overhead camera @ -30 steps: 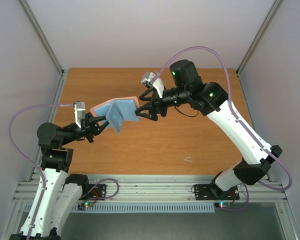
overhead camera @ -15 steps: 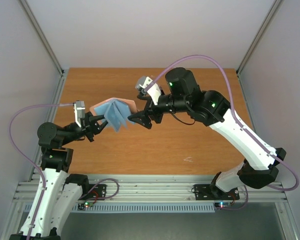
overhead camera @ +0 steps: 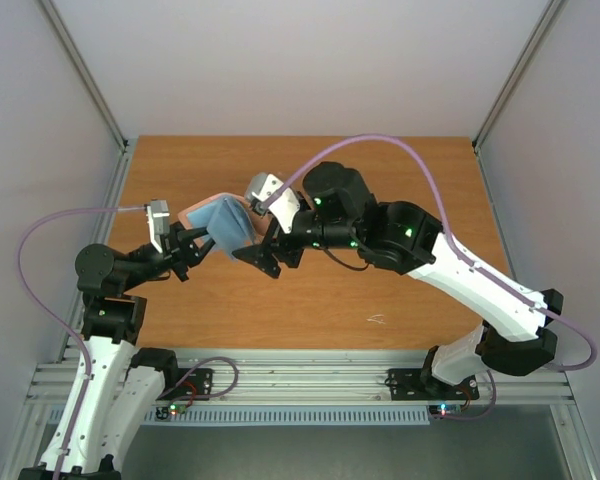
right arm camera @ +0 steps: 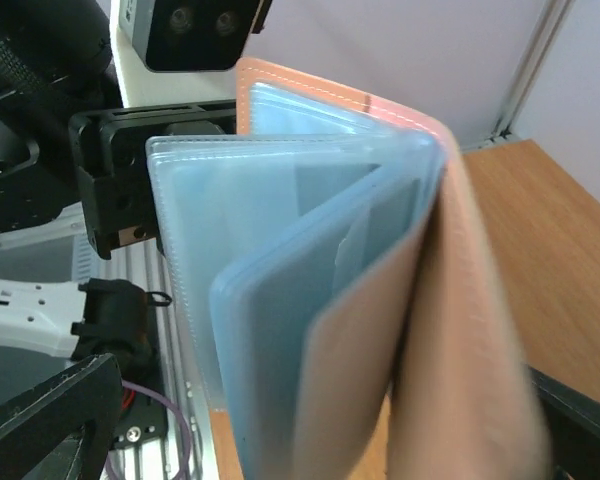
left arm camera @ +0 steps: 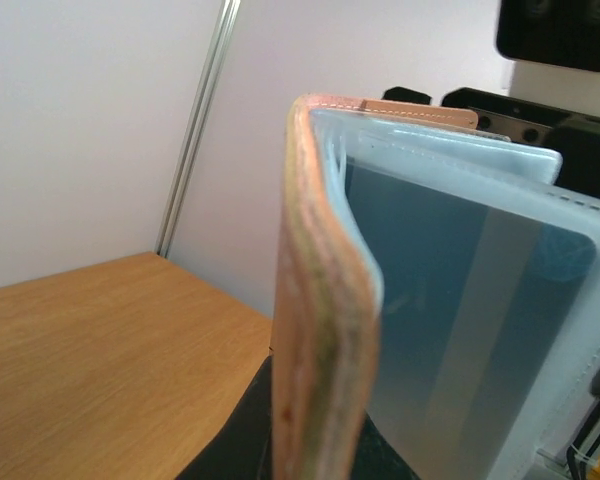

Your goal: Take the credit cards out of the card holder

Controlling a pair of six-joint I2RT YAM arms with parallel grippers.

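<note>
Currently, my left jaws clamped on card holder (overhead camera: 227, 222), held above worktop (overhead camera: 380, 290), my right jaws wide, holder between them.

Card holder (overhead camera: 227, 222) half-open, raised off table (overhead camera: 380, 290), salmon-pink outside, light-blue sleeves.

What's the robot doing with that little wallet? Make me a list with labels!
card holder: lifted above the table, partly open, light blue pockets showing
left pincer: shut on the card holder
right pincer: open wide, close up to the card holder
credit cards: none lying out on the table
</note>
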